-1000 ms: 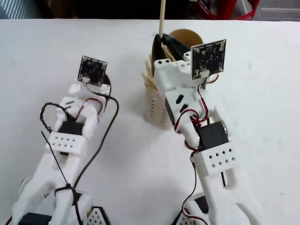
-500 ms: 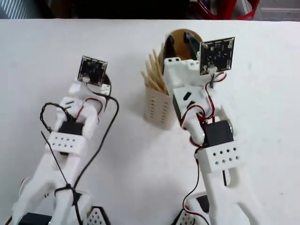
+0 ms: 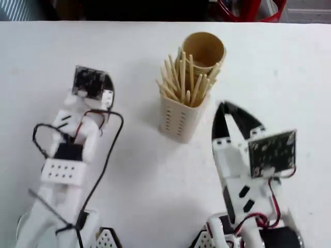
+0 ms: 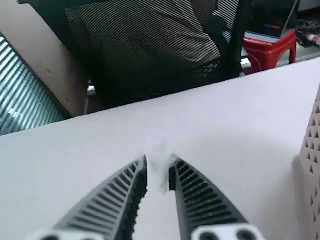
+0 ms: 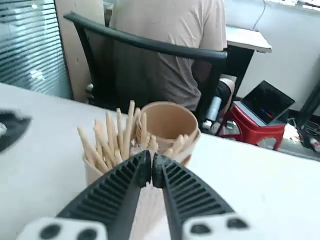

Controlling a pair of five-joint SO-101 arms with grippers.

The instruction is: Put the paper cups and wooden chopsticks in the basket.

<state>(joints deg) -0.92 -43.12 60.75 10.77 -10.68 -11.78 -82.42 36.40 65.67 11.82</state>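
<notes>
Basket (image 3: 178,121) stands about midway across the worktop (image 3: 289,67), closer to the far edge. The wooden chopsticks (image 3: 185,80) are standing up in it in 1 bundle. A paper cup (image 3: 202,47) sits on their far side, and it looks like it's in the basket too. Right gripper (image 5: 151,159) is just beside the basket's near right side, not touching, fingers pretty much closed on nothing. Left gripper (image 4: 159,162) is over bare worktop further left, fingers apart just a crack, nothing between them.
</notes>
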